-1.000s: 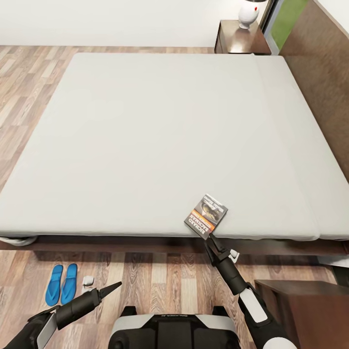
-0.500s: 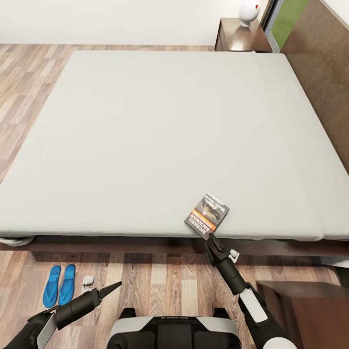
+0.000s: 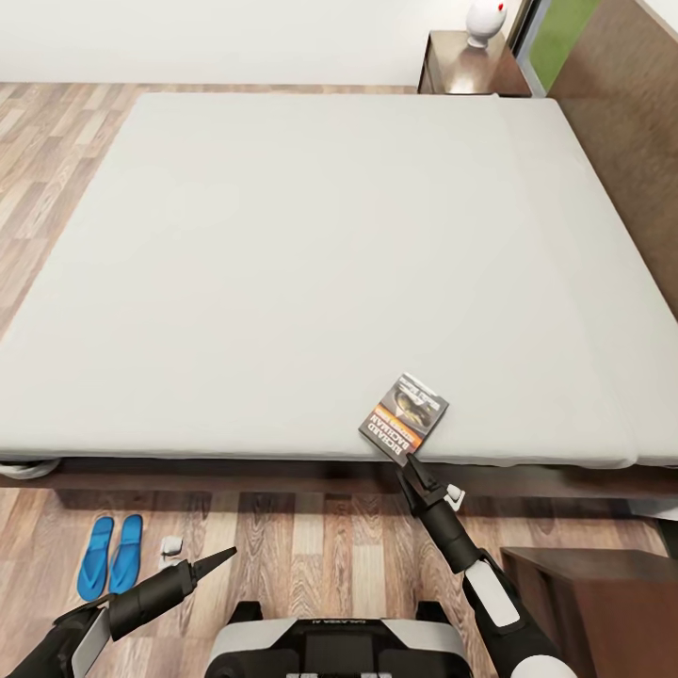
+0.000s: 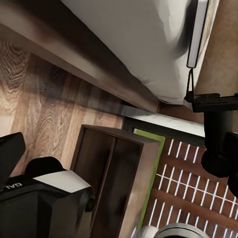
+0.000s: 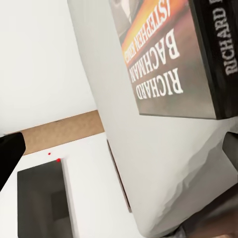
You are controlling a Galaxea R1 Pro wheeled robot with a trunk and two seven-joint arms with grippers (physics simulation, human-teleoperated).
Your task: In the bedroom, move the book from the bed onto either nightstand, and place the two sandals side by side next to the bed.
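reaching up, right tool (image 3: 411, 460) just short of book (image 3: 404, 419).

Matt mattress (image 3: 311, 254) (cloth) — glossy nightstand (image 3: 468, 73)

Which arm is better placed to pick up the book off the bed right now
The right. The right gripper sits at the near corner of the book on the bed, fingers open just short of its edge. The left gripper hangs over the floor, near the sandals.
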